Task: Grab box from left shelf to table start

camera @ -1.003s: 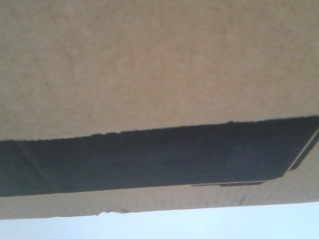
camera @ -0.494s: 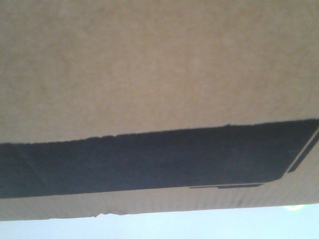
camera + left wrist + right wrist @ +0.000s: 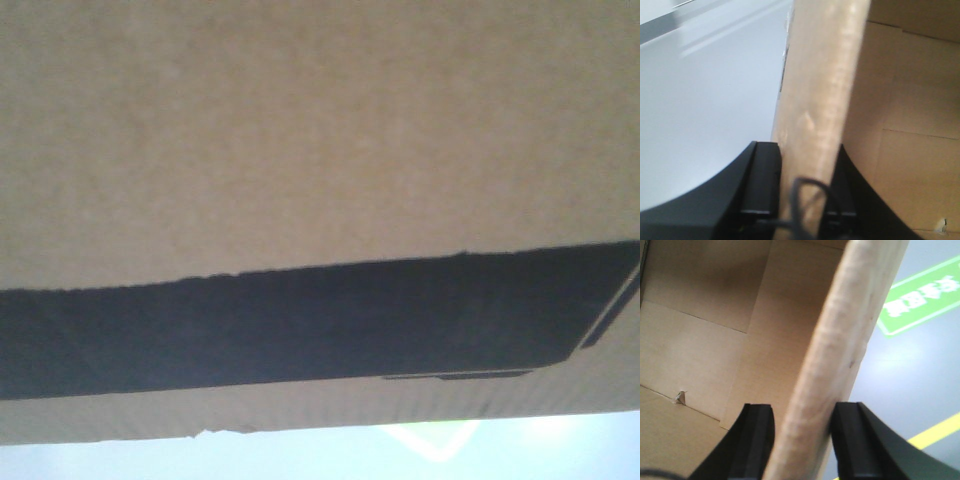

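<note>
Filling nearly the whole front view, the box (image 3: pixel 300 140) shows a brown corrugated face. Its black printed panel (image 3: pixel 300 325) runs as a band across the lower part. Under the box's bottom edge lies a pale bluish strip (image 3: pixel 120 460) with a faint green outline on it; whether that is table or floor cannot be told.

In the left wrist view, the left gripper (image 3: pixel 802 170) pinches one wall of the box, with one black jaw outside the wall and one inside. A dark cable (image 3: pixel 805 197) loops in front of that wall.

In the right wrist view, the right gripper (image 3: pixel 802 432) clamps another box wall in the same way. Outside that wall is grey floor (image 3: pixel 890 365) with a green marking (image 3: pixel 925 295) and a yellow line (image 3: pixel 935 432).
</note>
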